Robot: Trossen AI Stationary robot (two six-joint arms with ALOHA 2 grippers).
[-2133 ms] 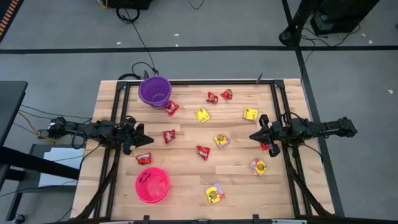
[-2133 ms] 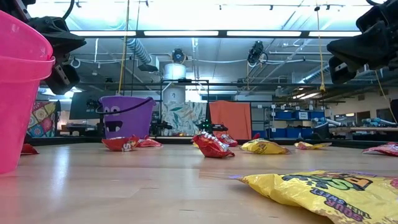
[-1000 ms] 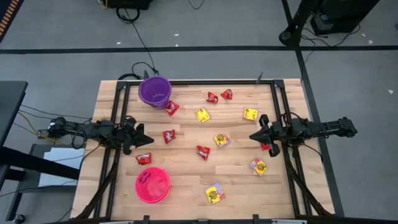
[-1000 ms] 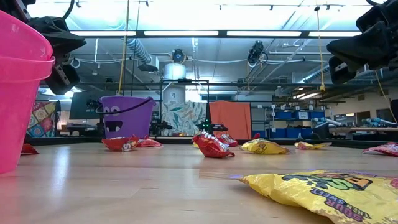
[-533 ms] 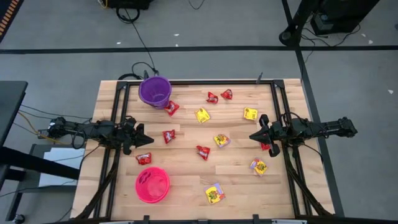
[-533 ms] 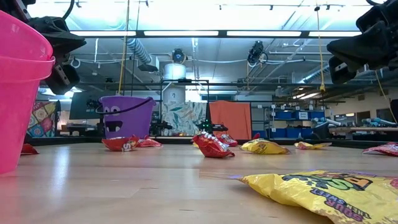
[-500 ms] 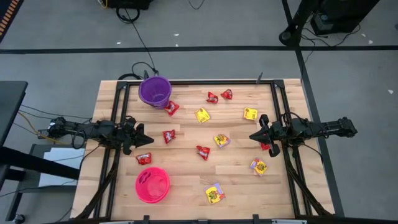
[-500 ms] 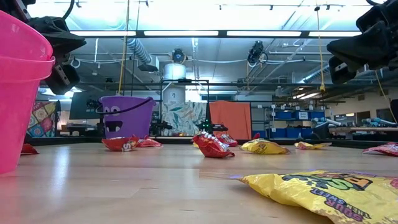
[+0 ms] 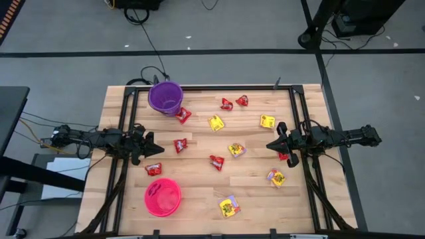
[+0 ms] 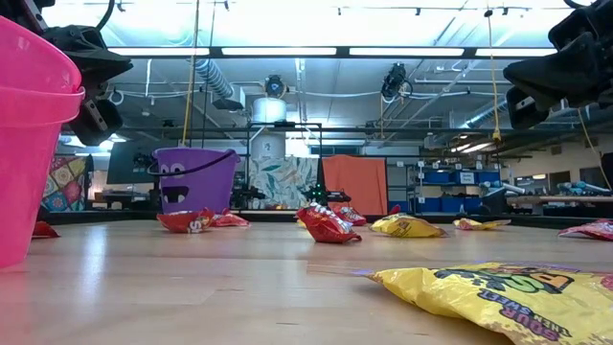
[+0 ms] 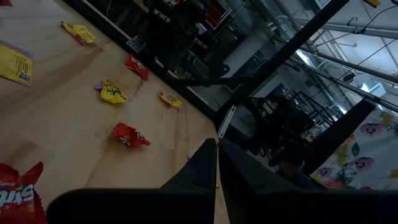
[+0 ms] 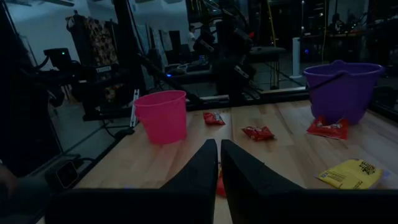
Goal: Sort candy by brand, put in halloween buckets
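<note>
The purple bucket (image 9: 165,97) stands upright near the table's far left corner, the pink bucket (image 9: 163,196) near the near edge. Red candy packets (image 9: 180,145) and yellow ones (image 9: 236,149) lie flat, scattered over the tabletop. My left gripper (image 9: 159,147) hovers shut at the left side, pointing right, beside a red packet (image 9: 153,168). My right gripper (image 9: 269,146) hovers shut at the right side, pointing left, with a red packet (image 9: 283,157) partly hidden beneath it. In the wrist views, each pair of fingers (image 11: 217,155) (image 12: 219,152) lies closed together above the wood.
Black frame rails (image 9: 122,159) run along the table's left and right sides under the arms. A large yellow packet (image 10: 498,292) lies close to the near edge. Bare wood (image 9: 199,186) shows between the pink bucket and the near yellow packets.
</note>
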